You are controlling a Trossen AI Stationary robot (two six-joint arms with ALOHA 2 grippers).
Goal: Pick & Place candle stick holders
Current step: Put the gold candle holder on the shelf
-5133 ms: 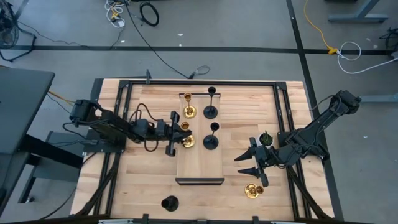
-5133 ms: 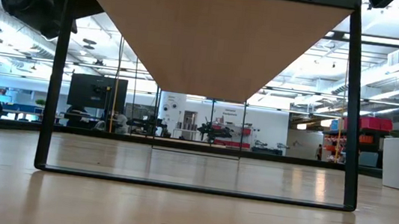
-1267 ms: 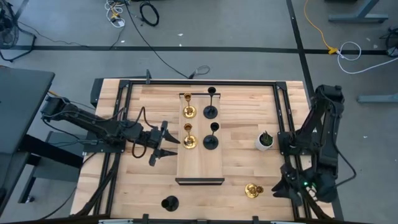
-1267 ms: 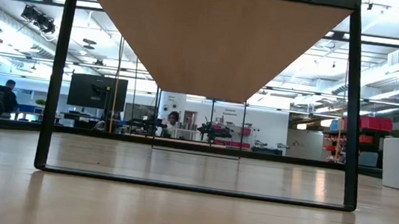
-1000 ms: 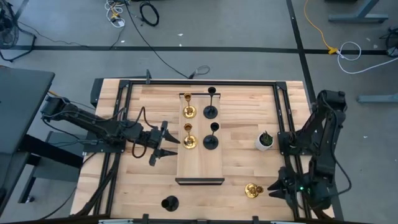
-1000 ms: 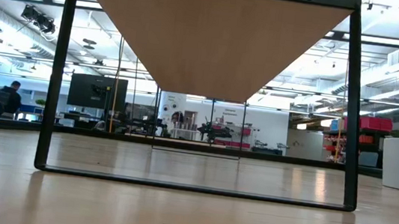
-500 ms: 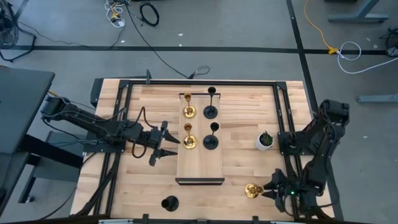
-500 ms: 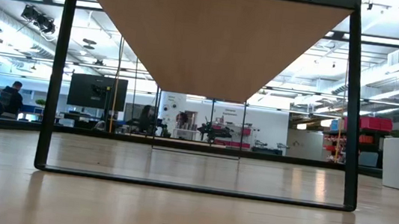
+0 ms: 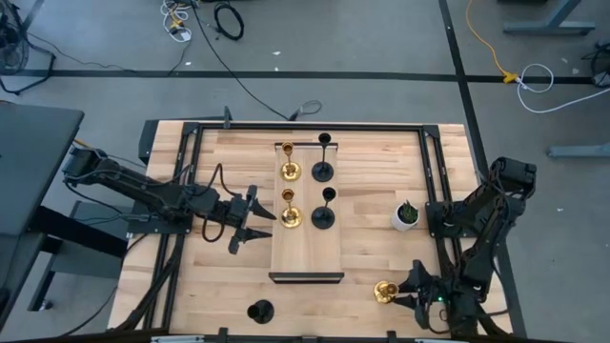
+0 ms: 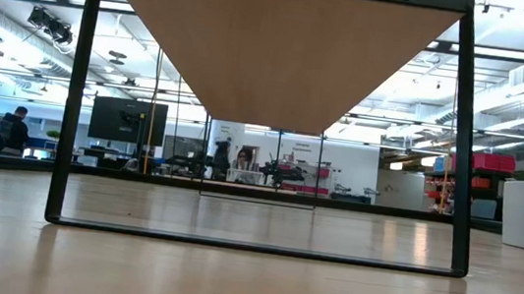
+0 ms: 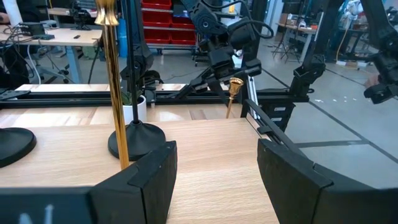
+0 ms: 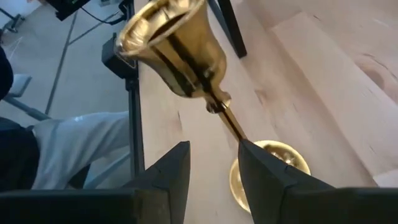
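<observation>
A shiny gold candle stick holder [image 9: 385, 291] stands on its round base near the table's front right. My right gripper [image 9: 406, 291] is just to its right, open; in the right wrist view the holder's cup [image 12: 168, 43] and stem rise in front of the fingers [image 12: 171, 171]. Two gold holders [image 9: 289, 171] [image 9: 289, 217] and two black ones [image 9: 323, 171] [image 9: 323, 217] stand upright on the raised wooden board [image 9: 307, 257]. A third black holder [image 9: 259, 312] stands on the table at the front. My left gripper [image 9: 265, 225] waits open at the board's left side.
A small white pot with a green plant [image 9: 407, 215] stands right of the board, behind my right gripper. The board rests on a black frame [image 10: 75, 96] with room beneath. Black rails [image 9: 434, 191] run along the table's sides.
My right gripper has moved toward the table's front, closing in on the gold holder there. Its fingers have a narrower gap. The holder has not moved.
</observation>
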